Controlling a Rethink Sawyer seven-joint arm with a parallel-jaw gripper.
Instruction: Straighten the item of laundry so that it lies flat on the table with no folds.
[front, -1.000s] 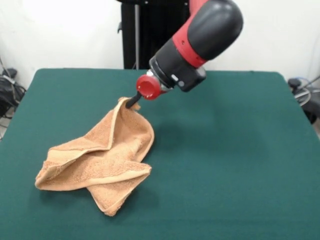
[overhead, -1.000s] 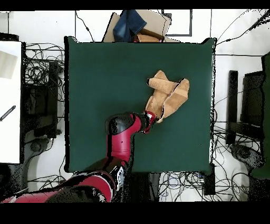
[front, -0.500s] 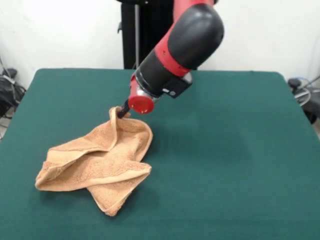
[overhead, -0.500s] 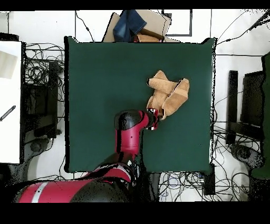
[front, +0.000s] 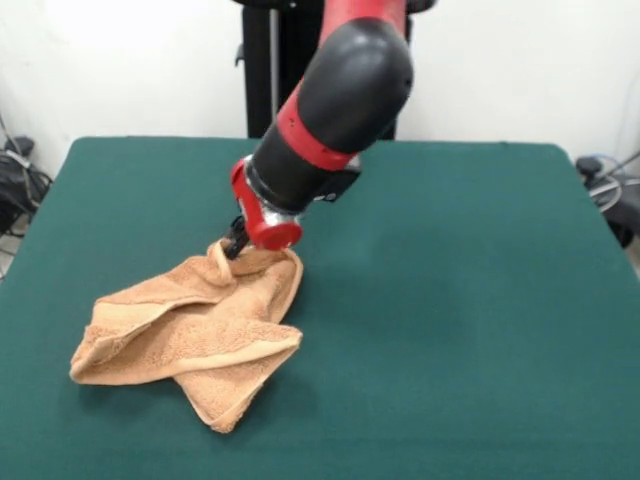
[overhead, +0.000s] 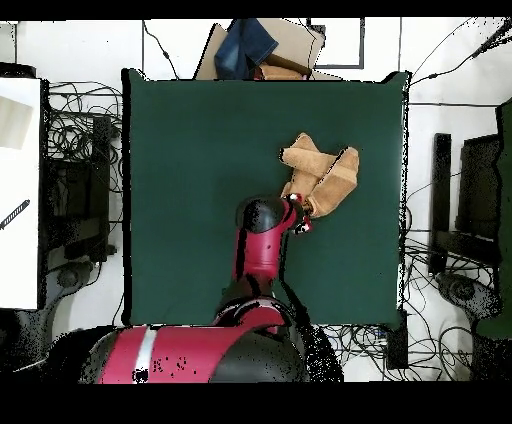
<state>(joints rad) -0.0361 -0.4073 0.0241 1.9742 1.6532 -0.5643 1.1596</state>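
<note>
The item of laundry (front: 195, 330) is a peach-orange towel, crumpled and folded over itself on the left half of the green table (front: 470, 300). My gripper (front: 232, 246) sits at the towel's far corner, shut on a pinch of cloth that stands up slightly above the pile. The red and black wrist hides most of the fingers. From overhead, the item of laundry (overhead: 320, 175) lies right of the table (overhead: 190, 150) centre, with the gripper (overhead: 298, 214) at its lower edge.
A cardboard box holding blue cloth (overhead: 262, 48) sits beyond the table's top edge in the overhead view. Cables and equipment ring the table, and a white surface (overhead: 18, 190) lies to its left.
The arm has swung left and down in the front view, carrying the pinched towel corner with it. That corner now sits lower and further over the rest of the towel.
</note>
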